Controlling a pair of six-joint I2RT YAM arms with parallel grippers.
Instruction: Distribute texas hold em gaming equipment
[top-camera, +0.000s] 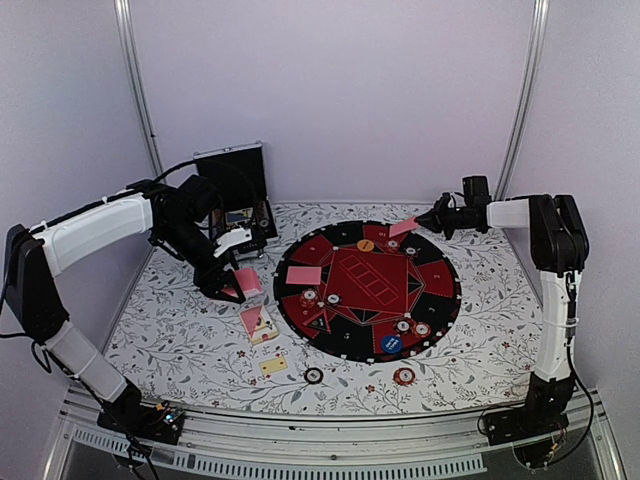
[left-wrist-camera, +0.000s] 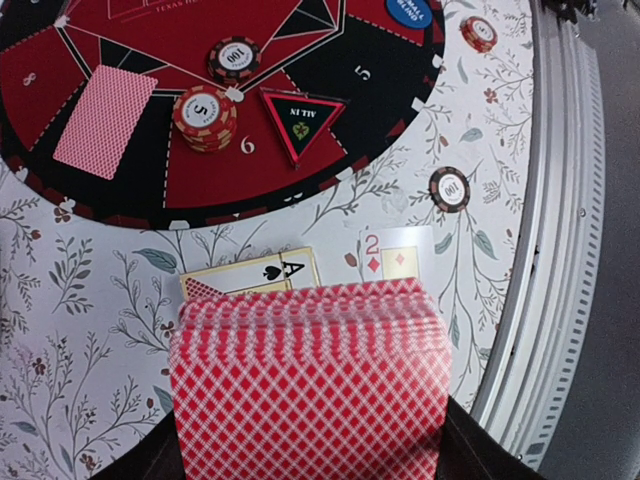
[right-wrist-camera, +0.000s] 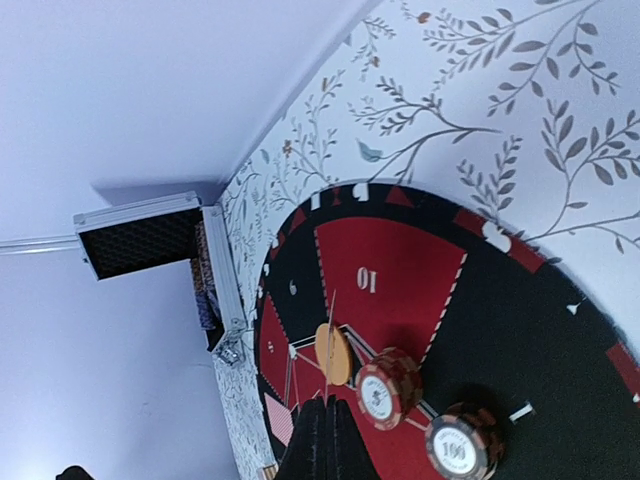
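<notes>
Dealing step: my left gripper clamps the deck left of centre, my right gripper pinches one card above the mat at its upper-right rim; next I probably lower and release.
</notes>
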